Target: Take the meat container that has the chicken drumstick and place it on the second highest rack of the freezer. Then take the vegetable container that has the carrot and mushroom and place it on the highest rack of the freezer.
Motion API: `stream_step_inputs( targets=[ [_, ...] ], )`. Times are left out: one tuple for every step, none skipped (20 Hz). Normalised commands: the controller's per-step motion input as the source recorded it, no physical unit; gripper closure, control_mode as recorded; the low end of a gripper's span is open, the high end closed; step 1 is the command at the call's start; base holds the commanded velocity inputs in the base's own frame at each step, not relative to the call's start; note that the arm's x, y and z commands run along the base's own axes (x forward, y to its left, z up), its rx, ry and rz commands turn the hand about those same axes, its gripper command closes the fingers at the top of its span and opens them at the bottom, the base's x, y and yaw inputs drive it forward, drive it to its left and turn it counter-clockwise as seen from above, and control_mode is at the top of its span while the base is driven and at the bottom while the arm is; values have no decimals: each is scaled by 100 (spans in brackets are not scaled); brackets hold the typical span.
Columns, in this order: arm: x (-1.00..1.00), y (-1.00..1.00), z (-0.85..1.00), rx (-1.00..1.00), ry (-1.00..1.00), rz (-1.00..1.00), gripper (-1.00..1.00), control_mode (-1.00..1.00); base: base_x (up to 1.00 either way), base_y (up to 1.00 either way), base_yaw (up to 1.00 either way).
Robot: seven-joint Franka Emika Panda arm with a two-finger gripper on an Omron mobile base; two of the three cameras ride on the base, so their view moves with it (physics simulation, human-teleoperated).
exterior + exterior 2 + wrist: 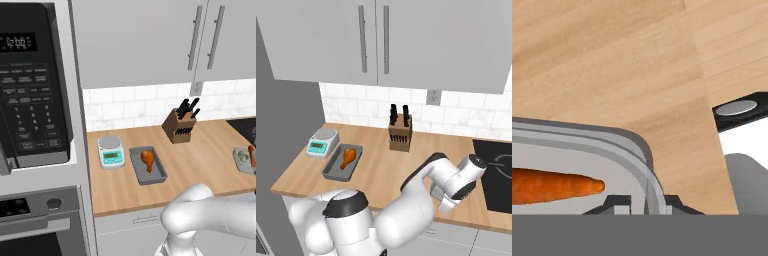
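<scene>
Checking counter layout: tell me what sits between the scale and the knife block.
The grey tray holding the chicken drumstick lies between scale and knife block, in the left base view.

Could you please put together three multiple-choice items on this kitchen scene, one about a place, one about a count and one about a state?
1. Where does the container with the chicken drumstick sit?
A. on the stovetop
B. on the wooden counter, beside the kitchen scale
C. inside the microwave

2. How many dark knife handles stick out of the knife block in the right base view?
A. two
B. five
C. none

3. How does the gripper stand to the vegetable container?
A. far above it
B. on the scale
C. its finger tips are on either side of the container's rim, near the carrot

Answers: 1 B, the grey tray lies on the counter next to the scale. 2 B, five handles show. 3 C, the hand view shows the rim between the tips, with the carrot inside.
</scene>
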Motion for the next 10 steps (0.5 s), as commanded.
stream_step_inputs(
  targets=[
    [-77, 0, 0, 0, 0, 0, 100, -100, 0, 0, 0],
    [-73, 4, 0, 0, -1, 0, 100, -100, 0, 0, 0],
    [-57, 0, 21, 0, -9, 0, 100, -100, 0, 0, 0],
    [-49, 0, 35, -1, -10, 0, 100, -100, 0, 0, 0],
    [-49, 14, 54, -10, -9, 0, 100, -100, 0, 0, 0],
    [-53, 27, 66, -14, -11, 2, 100, -100, 0, 0, 0],
    [-56, 44, 69, -16, -12, 4, 100, -100, 0, 0, 0],
    [-49, 60, 84, -22, -16, 7, 100, -100, 0, 0, 0],
    [-44, 70, 72, -24, -18, 8, 100, -100, 0, 0, 0],
    [-39, 78, 82, -28, -22, 13, 100, -100, 0, 0, 0]
  ],
)
